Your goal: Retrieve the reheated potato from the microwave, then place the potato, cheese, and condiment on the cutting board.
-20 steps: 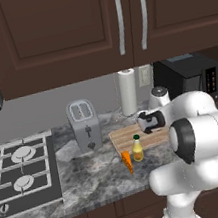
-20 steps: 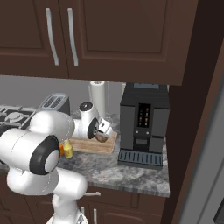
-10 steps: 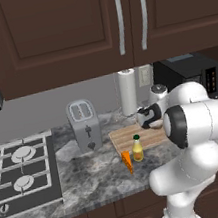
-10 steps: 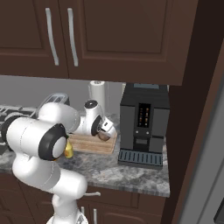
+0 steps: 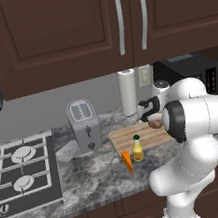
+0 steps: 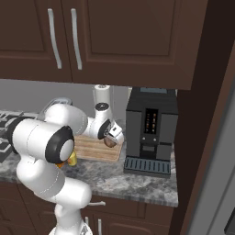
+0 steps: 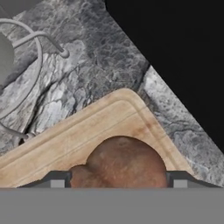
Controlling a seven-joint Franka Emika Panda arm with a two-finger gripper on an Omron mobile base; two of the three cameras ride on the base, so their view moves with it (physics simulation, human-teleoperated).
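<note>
I've got the gripper (image 7: 116,183) pinching the potato (image 7: 120,162) just above the cutting board's (image 7: 74,138) corner by the coffee machine (image 6: 151,131), so letting go carelessly could roll it onto the counter (image 7: 89,61).

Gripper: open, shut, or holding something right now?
Gripper: closed on the potato, which sits between its fingertips, over a corner of the cutting board.

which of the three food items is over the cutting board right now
The potato, the brown lump between the gripper fingers above the cutting board. The cheese and condiment stand on the counter by the board's front edge.
</note>
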